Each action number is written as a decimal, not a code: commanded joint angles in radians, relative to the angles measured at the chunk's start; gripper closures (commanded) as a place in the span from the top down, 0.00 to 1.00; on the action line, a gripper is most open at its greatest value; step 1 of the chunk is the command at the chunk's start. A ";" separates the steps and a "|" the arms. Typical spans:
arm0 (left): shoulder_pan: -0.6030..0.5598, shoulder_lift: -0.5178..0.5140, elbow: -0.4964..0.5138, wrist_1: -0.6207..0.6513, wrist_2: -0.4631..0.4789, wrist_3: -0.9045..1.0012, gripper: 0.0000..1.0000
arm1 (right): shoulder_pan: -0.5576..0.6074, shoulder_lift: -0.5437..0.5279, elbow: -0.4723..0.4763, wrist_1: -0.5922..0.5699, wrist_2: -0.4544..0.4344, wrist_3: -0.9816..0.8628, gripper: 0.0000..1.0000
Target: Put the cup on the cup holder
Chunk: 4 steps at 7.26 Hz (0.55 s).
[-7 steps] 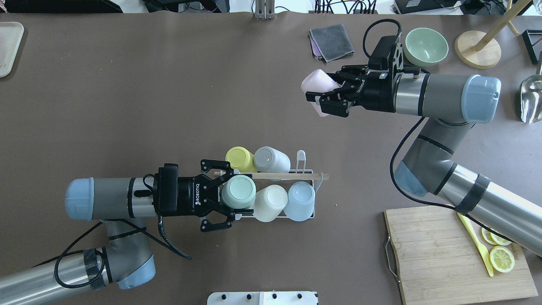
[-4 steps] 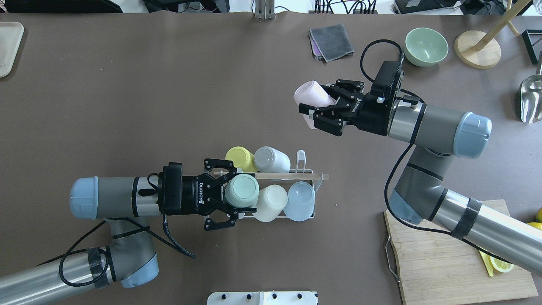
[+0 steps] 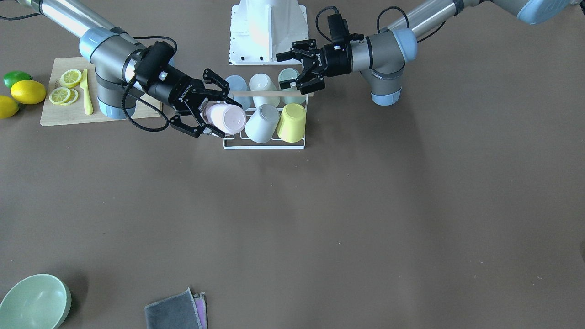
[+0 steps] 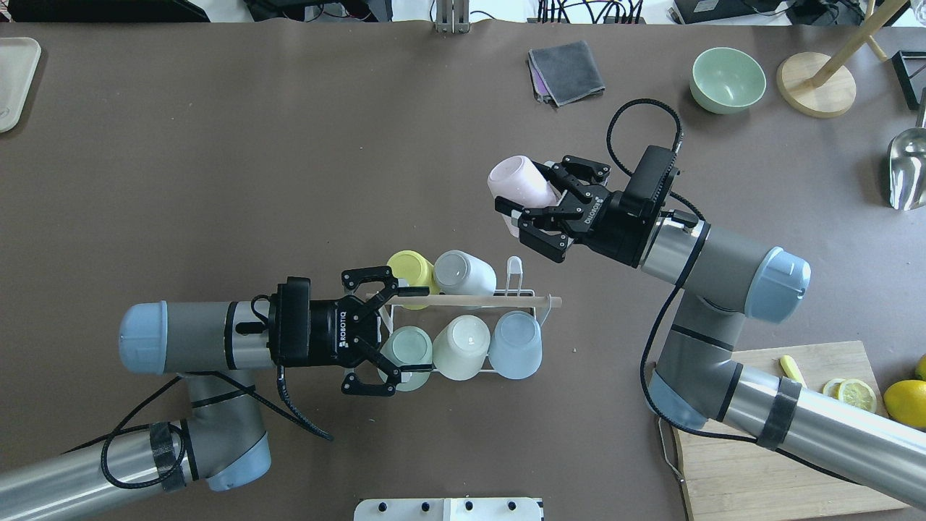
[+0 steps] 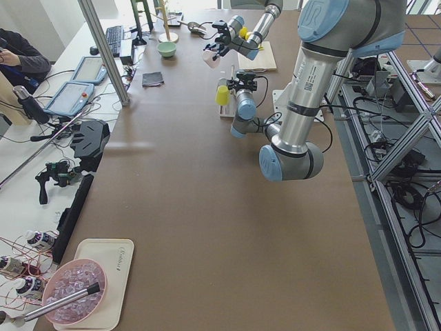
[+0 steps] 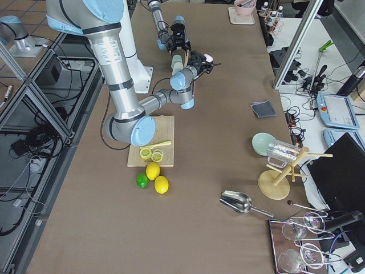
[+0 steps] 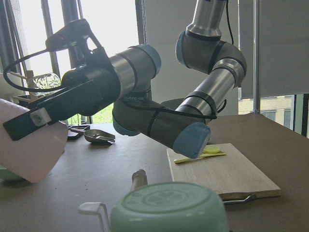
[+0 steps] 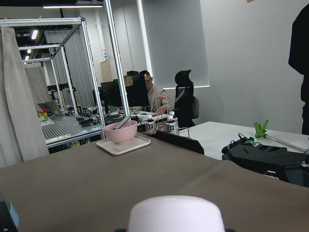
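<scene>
The cup holder (image 4: 537,312) is a white wire rack with a wooden rod (image 4: 477,298) across its top. It bears yellow (image 4: 409,269), grey (image 4: 463,271), green (image 4: 406,349), cream (image 4: 463,336) and blue (image 4: 515,334) cups upside down. One prong (image 4: 514,266) at its far right corner is bare. My left gripper (image 4: 394,333) is open, its fingers either side of the green cup (image 3: 290,75). My right gripper (image 4: 532,197) is shut on a pink cup (image 4: 515,187) and holds it in the air by the rack's bare corner (image 3: 226,118).
A cutting board (image 4: 788,434) with lemon slices, a yellow knife and a lemon (image 4: 906,402) lies at the near right. A green bowl (image 4: 727,79), grey cloth (image 4: 566,71), wooden stand (image 4: 816,85) and metal scoop (image 4: 906,170) are at the far right.
My left gripper opened and the green cup settled lower onto the rack. My right arm carried the pink cup left and nearer, toward the rack.
</scene>
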 commanded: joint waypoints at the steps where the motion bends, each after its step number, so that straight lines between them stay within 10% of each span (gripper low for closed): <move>1: 0.000 0.000 0.000 -0.002 0.001 0.000 0.99 | -0.059 -0.005 -0.016 0.059 -0.093 -0.071 0.60; 4: -0.002 0.000 -0.002 -0.002 0.001 0.000 0.99 | -0.106 -0.013 -0.024 0.122 -0.206 -0.149 0.60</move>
